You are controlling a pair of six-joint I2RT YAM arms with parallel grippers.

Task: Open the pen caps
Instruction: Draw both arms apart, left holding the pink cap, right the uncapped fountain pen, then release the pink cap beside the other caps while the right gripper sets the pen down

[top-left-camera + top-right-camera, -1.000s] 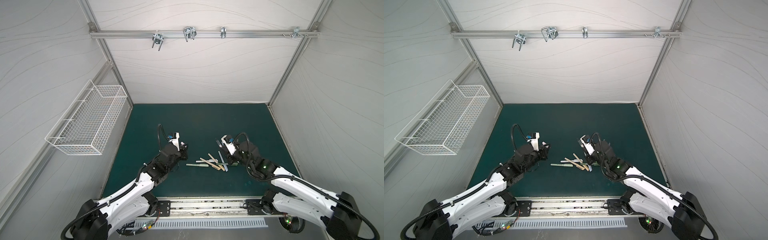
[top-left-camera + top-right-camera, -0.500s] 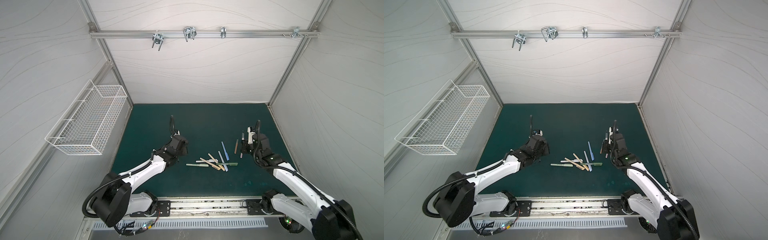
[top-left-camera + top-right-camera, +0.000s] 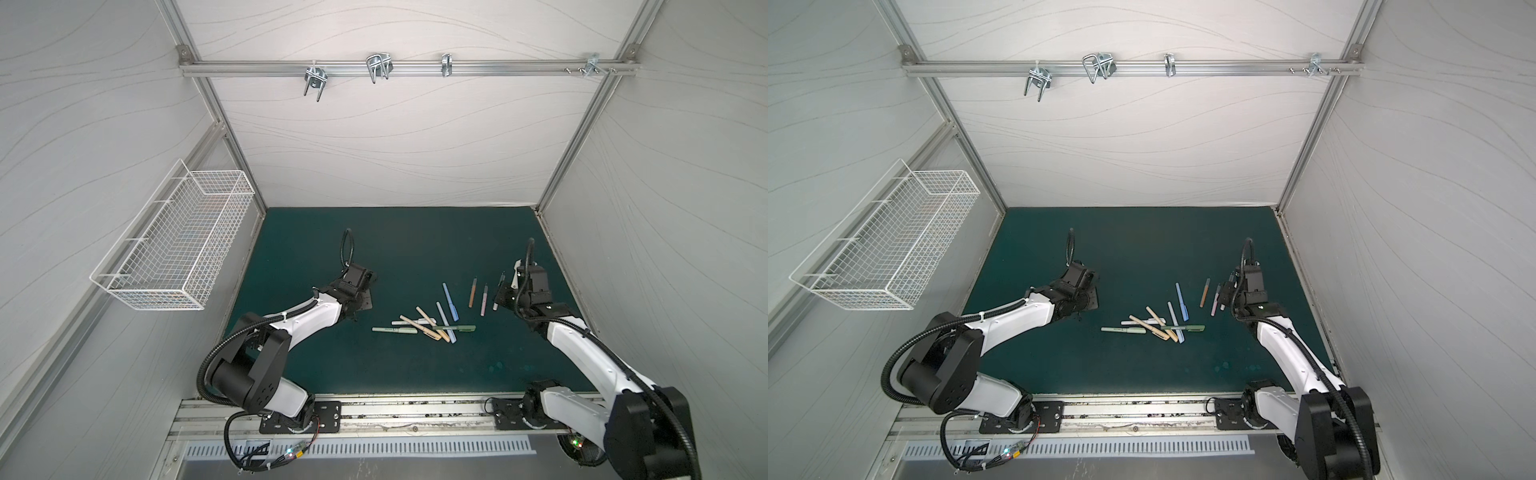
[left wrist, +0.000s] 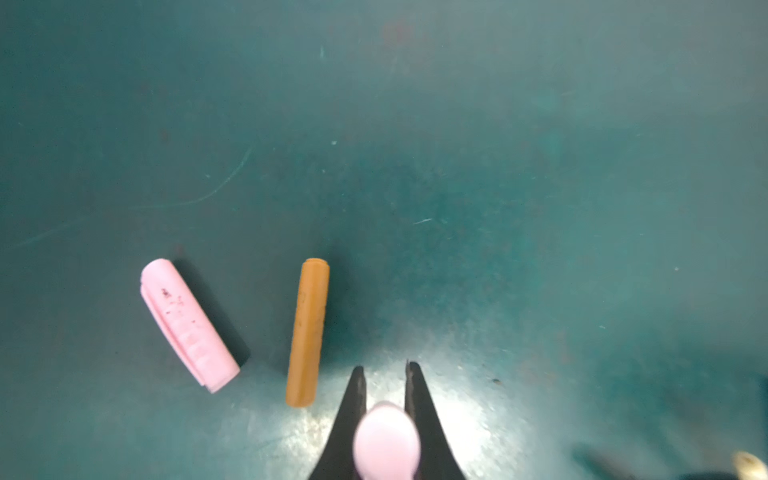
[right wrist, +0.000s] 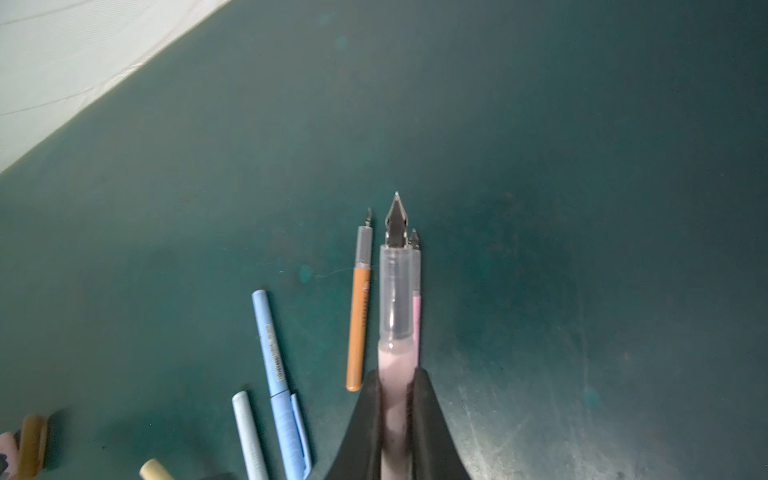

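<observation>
Left jaws: nearly closed, pinching a pale pink cap [image 4: 386,440] by its sides, rounded end toward the wrist camera, low over the tabletop [image 4: 540,166]. Right jaws: clamped on a pale pink pen [image 5: 397,332], cap off, bare nib pointing forward.

Just beside the left jaws lie a tan cap [image 4: 307,332] and a loose pink cap [image 4: 189,326], apart from each other. Under and beside the held pen lie an uncapped brown pen [image 5: 359,324] and an uncapped pink pen [image 5: 417,316]. The pink one is half hidden, so I cannot tell whether they touch. The capped pile [image 3: 424,326] sits mid-tabletop between the arms, with a blue pen [image 3: 450,301] at its edge.

Risks, as I judge them:
- A released cap is round, so it may roll into the tan cap or away.
- A pen set down could land across the pink pen and knock it.
- A low nib may scrape or ink the mat.

Views:
- The wrist views alone show the caps; in both top views the left arm [image 3: 1034,311] covers them.
- The right wrist view alone resolves the nibs.
- Only the top views give the whole pile.
</observation>
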